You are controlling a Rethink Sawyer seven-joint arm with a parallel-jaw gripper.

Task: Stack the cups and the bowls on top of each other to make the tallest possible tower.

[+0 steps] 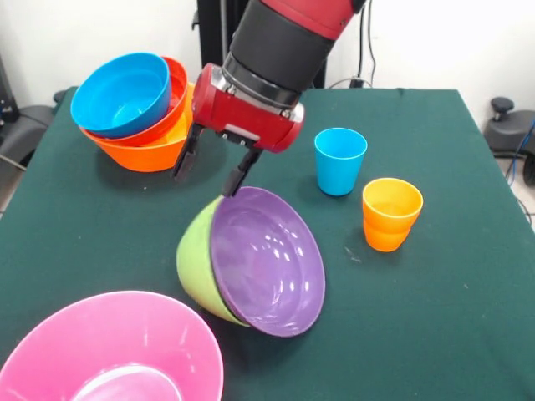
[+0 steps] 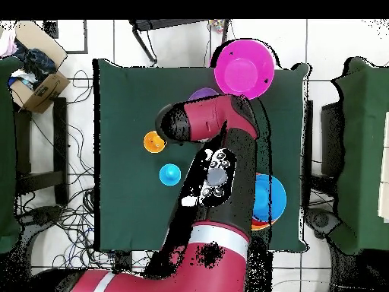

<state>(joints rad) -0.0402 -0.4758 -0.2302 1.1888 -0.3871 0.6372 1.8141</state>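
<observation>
My pincer (image 1: 207,171) hangs spread, gripping nothing, one black tip just at the rim of the glossy purple bowl (image 1: 267,259). That bowl sits nested in a green bowl (image 1: 194,255), both tipped on their sides. My red wrist slants down from above. Behind, a blue bowl (image 1: 121,93) nests in orange bowls (image 1: 155,142). The smooth tapered blue cup (image 1: 339,160) and orange cup (image 1: 391,214) stand upright nearby; a pink bowl (image 1: 109,351) lies nearest the camera.

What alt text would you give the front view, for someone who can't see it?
A red and black robot arm's open gripper hangs over the rim of a purple bowl nested in a tilted green bowl on a green table. Around them: a pink bowl, a blue bowl in orange ones, and blue and orange cups.
</observation>
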